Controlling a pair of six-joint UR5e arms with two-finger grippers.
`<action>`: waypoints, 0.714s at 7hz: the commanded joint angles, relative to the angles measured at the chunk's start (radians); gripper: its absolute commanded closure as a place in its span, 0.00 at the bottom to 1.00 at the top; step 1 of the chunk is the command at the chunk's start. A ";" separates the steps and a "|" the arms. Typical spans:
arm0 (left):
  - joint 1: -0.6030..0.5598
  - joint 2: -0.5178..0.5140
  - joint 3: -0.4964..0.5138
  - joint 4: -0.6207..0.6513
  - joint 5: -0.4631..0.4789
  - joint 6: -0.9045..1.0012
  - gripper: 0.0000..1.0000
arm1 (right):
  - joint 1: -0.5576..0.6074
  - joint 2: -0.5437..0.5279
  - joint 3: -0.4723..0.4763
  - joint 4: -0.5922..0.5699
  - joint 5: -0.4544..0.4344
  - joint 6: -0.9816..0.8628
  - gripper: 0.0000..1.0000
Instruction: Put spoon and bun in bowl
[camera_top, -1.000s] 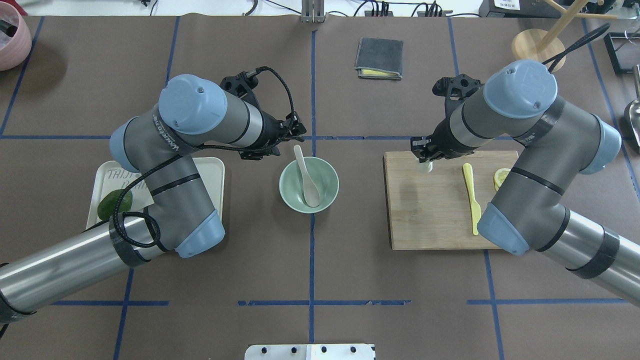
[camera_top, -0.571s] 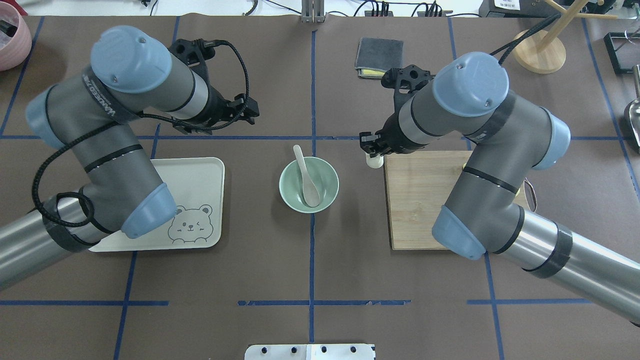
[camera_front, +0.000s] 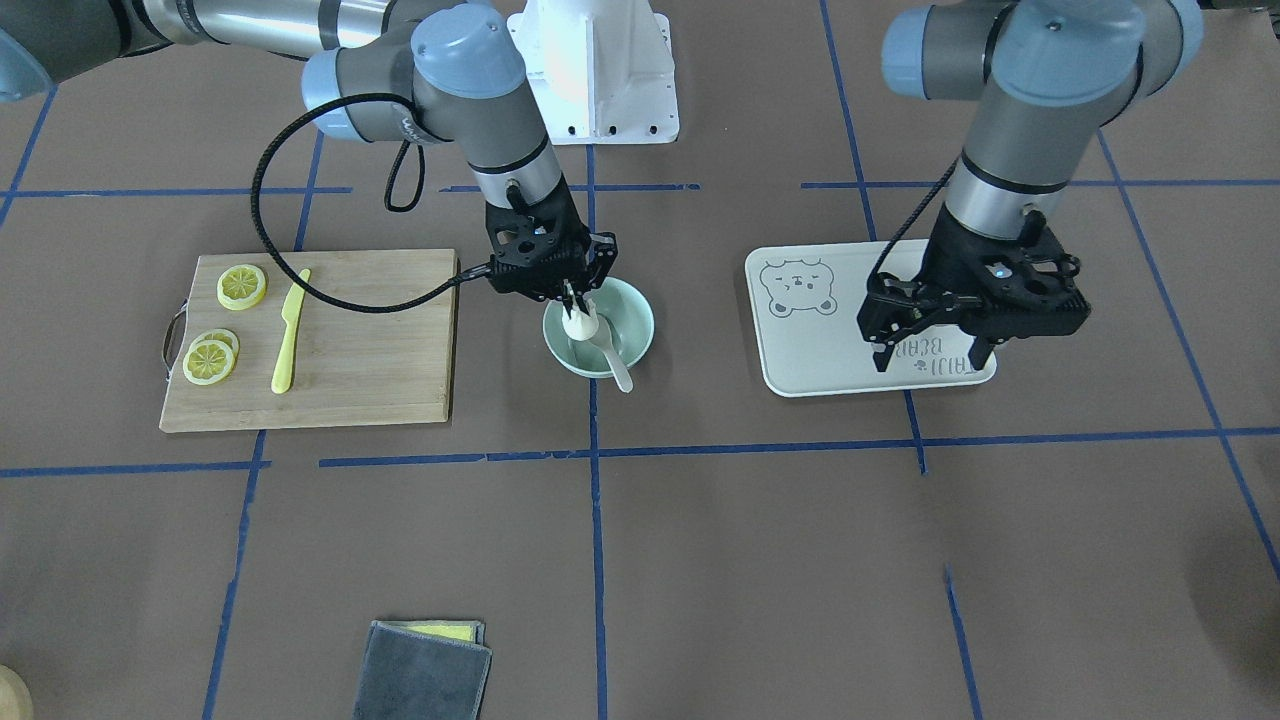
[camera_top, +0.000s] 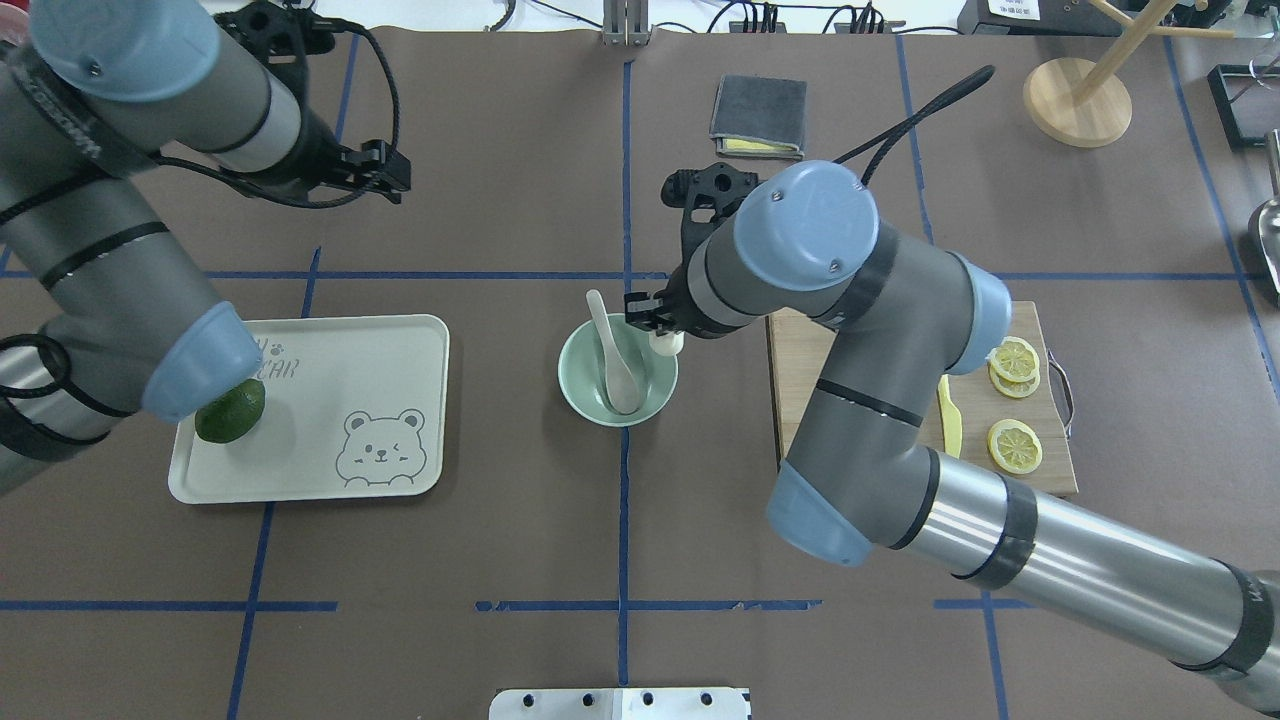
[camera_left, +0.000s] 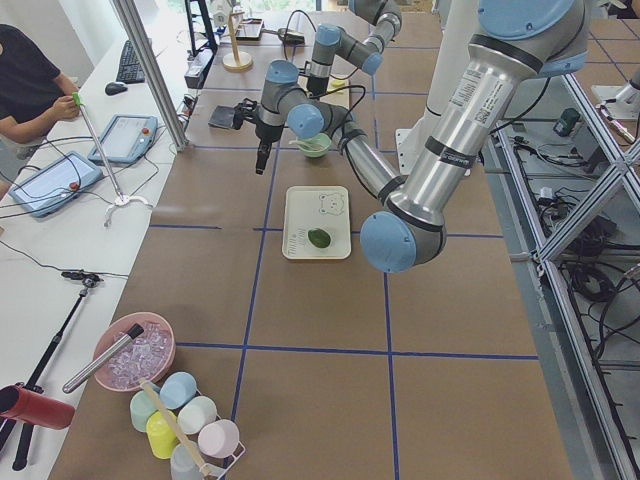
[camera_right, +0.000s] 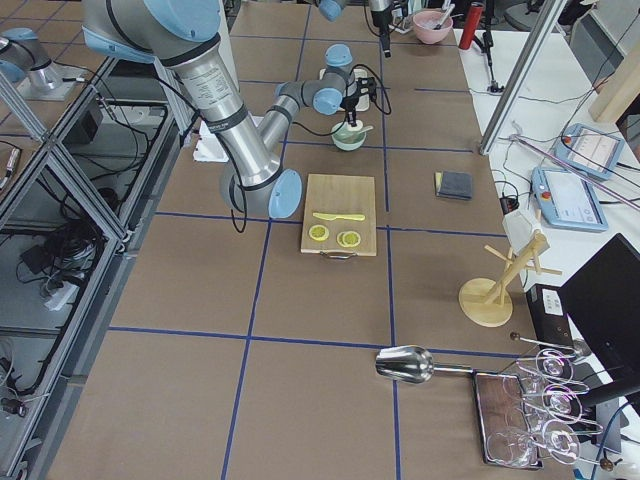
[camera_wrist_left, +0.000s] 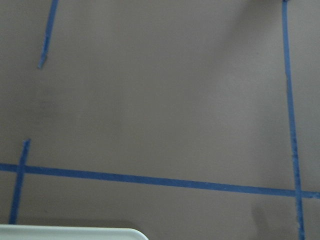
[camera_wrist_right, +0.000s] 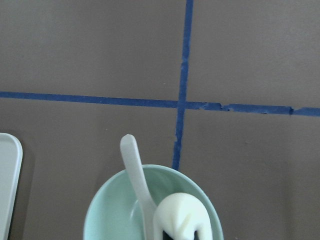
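The pale mint-green bowl stands at the table's middle. The off-white spoon lies in it, with its handle over the far rim. My right gripper is shut on the white bun and holds it just above the bowl's right side. The right wrist view shows the bun over the bowl, beside the spoon. My left gripper is open and empty, raised beyond the tray's far edge.
A white bear tray with a green fruit is left of the bowl. A wooden cutting board with lemon slices and a yellow knife is to the right. A grey cloth lies at the far side.
My right gripper has carried the bun leftward from the cutting board to over the bowl. My left arm has drawn back left and away from the bowl.
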 joint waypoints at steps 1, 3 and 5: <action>-0.139 0.068 -0.002 0.007 -0.002 0.215 0.00 | -0.020 0.032 -0.027 0.000 -0.021 0.035 0.05; -0.257 0.114 0.007 0.012 -0.007 0.411 0.00 | -0.020 0.037 -0.025 0.000 -0.018 0.042 0.00; -0.396 0.169 0.052 0.017 -0.162 0.638 0.00 | -0.020 0.039 -0.021 -0.004 -0.016 0.043 0.00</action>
